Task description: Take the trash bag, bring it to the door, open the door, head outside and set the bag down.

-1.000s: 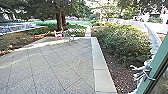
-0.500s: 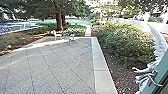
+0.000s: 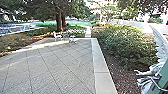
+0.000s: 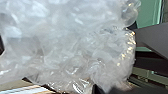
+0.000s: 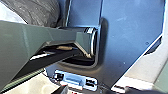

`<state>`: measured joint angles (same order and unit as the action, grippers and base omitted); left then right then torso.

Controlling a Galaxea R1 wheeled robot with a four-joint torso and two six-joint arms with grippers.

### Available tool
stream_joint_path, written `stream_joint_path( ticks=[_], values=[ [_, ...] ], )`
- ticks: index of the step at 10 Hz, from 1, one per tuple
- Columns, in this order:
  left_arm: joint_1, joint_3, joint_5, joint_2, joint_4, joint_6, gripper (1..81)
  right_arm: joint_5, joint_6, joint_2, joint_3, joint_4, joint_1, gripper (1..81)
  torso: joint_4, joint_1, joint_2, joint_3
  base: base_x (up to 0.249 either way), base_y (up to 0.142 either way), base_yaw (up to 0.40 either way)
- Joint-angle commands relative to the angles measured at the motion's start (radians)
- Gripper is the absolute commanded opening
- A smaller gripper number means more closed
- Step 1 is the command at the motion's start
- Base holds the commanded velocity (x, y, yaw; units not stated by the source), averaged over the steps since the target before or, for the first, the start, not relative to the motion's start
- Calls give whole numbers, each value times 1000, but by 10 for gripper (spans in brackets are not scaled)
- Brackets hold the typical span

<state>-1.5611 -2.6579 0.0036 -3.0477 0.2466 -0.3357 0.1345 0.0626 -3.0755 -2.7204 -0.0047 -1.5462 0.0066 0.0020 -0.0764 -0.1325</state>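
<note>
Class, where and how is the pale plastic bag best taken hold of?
Probably by the crinkled folds of the bag, from the side facing the left wrist camera. Its body bulges broad and rounded, awkward to clasp, while the creased plastic should give the jaws something thin to pinch. I cannot make out a tied neck.

Trash bag (image 4: 65, 42): one, translucent whitish plastic, bulging and heavily crumpled, with bright glints along its folds; close before the left wrist camera, its full outline cut off. Door (image 3: 163, 75): one, green-framed, with a bent metal handle (image 3: 157, 85); partly visible at the head view's lower right, beside the outdoor paving.
</note>
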Motion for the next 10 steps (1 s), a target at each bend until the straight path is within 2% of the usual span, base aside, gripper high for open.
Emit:
stream_joint_path(
  ticks=[1,10],
  values=[
    [20,7,75,-4,-1,3,10,73,3,-22,15,-3,30,811,0,0,0,0,114,0,0],
    [20,7,75,-2,0,1,10,73,3,-22,15,-1,25,811,0,-2,-2,0,106,0,0]
  ],
)
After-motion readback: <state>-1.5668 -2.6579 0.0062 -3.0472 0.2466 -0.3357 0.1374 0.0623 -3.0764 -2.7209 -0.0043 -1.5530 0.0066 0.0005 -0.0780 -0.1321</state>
